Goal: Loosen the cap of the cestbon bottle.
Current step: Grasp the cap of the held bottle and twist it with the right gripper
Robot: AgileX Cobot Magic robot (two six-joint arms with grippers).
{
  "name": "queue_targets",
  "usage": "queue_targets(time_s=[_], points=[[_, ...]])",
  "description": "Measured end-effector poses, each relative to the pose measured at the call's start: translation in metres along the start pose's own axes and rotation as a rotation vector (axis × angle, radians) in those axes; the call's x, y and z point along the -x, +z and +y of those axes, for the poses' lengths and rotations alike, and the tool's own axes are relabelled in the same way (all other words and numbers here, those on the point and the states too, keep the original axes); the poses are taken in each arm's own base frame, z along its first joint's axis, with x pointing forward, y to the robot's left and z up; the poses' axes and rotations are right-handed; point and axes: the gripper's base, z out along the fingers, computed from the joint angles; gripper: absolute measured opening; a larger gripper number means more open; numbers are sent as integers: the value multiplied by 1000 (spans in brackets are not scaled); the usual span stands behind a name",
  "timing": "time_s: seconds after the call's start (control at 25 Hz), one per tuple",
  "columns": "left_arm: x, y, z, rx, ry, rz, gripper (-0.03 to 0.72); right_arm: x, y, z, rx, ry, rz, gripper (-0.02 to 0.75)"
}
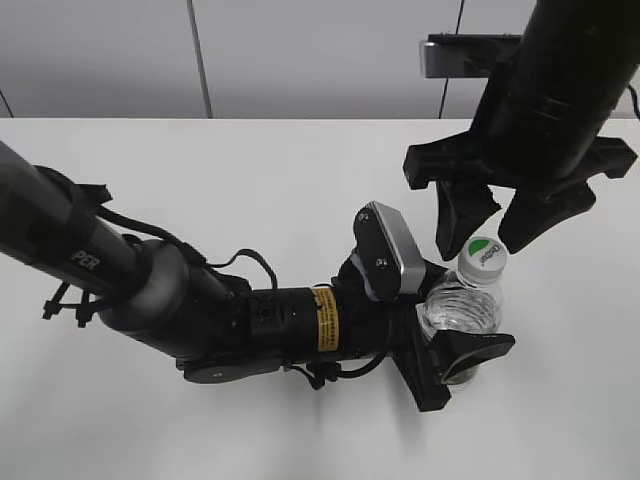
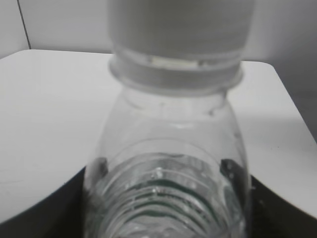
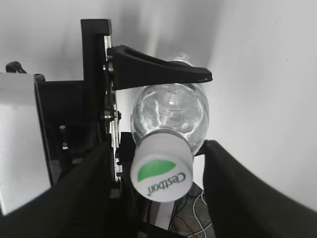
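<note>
Bottle (image 1: 462, 312) stands upright on white table (image 1: 250, 180), right of centre. Left gripper (image 1: 452, 352) clamps it around the clear body, one finger each side. Cap (image 1: 484, 258) is on the neck, green-and-white top facing up. Right gripper (image 1: 490, 225) hangs above it, fingers spread wide either side of the cap, not touching it.

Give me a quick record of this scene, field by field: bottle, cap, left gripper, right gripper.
bottle: cestbon bottle, clear plastic, upright on the white table
cap: cap on the neck, green and white top
left gripper: left gripper, jaws shut on the bottle body
right gripper: right gripper, jaws open, either side of the cap, not clamped
</note>
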Motion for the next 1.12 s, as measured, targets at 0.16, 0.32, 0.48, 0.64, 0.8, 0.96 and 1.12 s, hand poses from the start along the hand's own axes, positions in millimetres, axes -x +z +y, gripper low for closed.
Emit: queue_targets(time_s=[0.16, 0.32, 0.48, 0.64, 0.8, 0.96, 1.12], points=[[0, 0, 0, 0, 0, 0, 517, 3, 8, 0, -4, 4, 24, 449], [0, 0, 0, 0, 0, 0, 517, 3, 9, 0, -4, -8, 26, 418], [0, 0, 0, 0, 0, 0, 517, 3, 9, -1, -10, -70, 26, 308], [0, 0, 0, 0, 0, 0, 517, 3, 9, -1, -5, -263, 27, 308], [0, 0, 0, 1, 0, 1, 517, 3, 9, 0, 2, -740, 28, 308], [0, 0, 0, 2, -1, 3, 517, 2, 9, 1, 23, -1241, 25, 308], [0, 0, 0, 2, -2, 3, 517, 2, 9, 1, 31, -1405, 25, 308]])
